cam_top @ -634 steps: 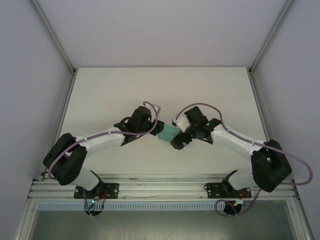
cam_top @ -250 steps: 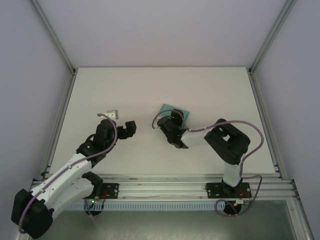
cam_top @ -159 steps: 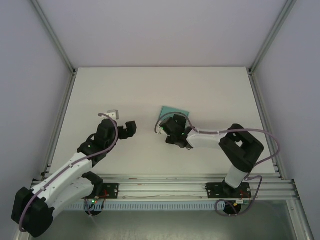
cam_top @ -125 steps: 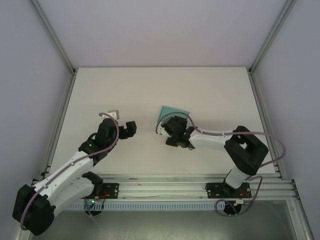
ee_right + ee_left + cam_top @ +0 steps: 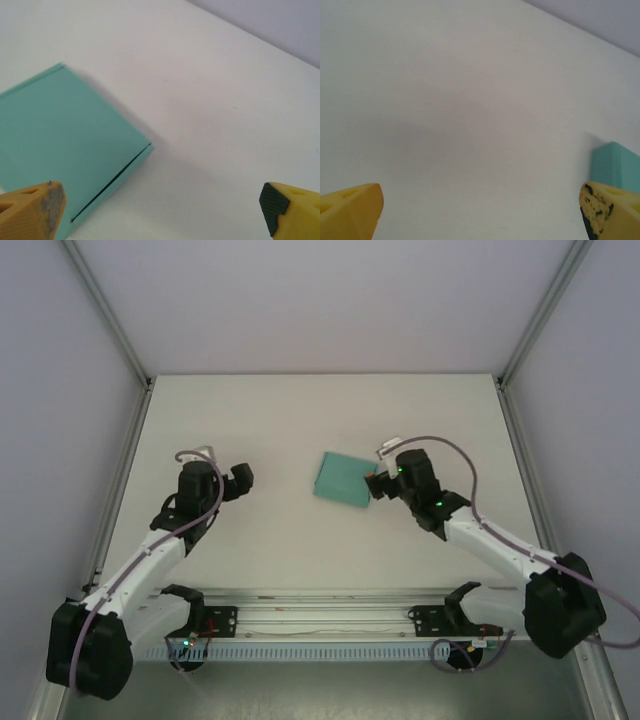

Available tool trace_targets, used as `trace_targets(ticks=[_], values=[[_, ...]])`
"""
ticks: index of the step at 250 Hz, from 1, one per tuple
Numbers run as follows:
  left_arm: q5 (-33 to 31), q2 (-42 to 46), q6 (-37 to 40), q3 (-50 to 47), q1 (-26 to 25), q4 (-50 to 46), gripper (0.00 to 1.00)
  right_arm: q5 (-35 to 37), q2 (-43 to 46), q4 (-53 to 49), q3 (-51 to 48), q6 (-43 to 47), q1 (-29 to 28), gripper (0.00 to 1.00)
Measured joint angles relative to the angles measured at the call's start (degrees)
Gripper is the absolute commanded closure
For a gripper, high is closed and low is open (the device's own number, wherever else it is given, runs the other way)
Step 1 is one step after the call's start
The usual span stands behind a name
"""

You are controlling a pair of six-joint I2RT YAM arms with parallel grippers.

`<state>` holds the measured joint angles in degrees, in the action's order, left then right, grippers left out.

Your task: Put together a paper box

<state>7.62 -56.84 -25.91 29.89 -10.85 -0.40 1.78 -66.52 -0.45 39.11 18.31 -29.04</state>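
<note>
The small, flat, teal-green rectangular card box lies closed and slightly askew on the white table, near its middle. The right gripper hovers just beside the box's right edge with its yellow-tipped jaws spread wide and nothing between them. The left gripper is well apart from the box on the left side of the table, pointing toward it, its jaws also wide apart and empty.
</note>
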Motion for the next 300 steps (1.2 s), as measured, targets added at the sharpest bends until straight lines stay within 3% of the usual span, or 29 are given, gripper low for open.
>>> trace_targets(ticks=[27, 45, 83, 141, 233, 300], values=[[11.4, -6.0, -0.2, -0.3, -1.4, 8.4, 0.08, -5.7, -2.9, -1.4, 3.6, -6.2, 4.3, 0.00], [16.3, -11.6, -0.2, -0.1, -5.1, 12.7, 0.08, -8.9, -9.4, -3.5, 9.4, -9.2, 6.3, 0.00], [22.1, -22.8, -1.1, 2.4, -13.1, 16.8, 0.08, -13.1, -26.6, -9.5, 24.2, -11.7, 7.8, 0.04], [27.0, -34.8, -5.2, 7.1, -16.9, 24.4, 0.11, -19.0, -42.9, -17.7, 35.5, -12.8, 8.0, 0.11], [26.3, -44.7, -7.3, 14.7, -18.7, 25.8, 0.12, -28.8, -43.5, -18.9, 34.1, -15.5, 8.8, 0.26], [23.3, -49.8, -10.0, 19.4, -17.9, 26.9, 0.19, -33.1, -41.1, -17.1, 29.9, -17.9, 9.0, 0.44]])
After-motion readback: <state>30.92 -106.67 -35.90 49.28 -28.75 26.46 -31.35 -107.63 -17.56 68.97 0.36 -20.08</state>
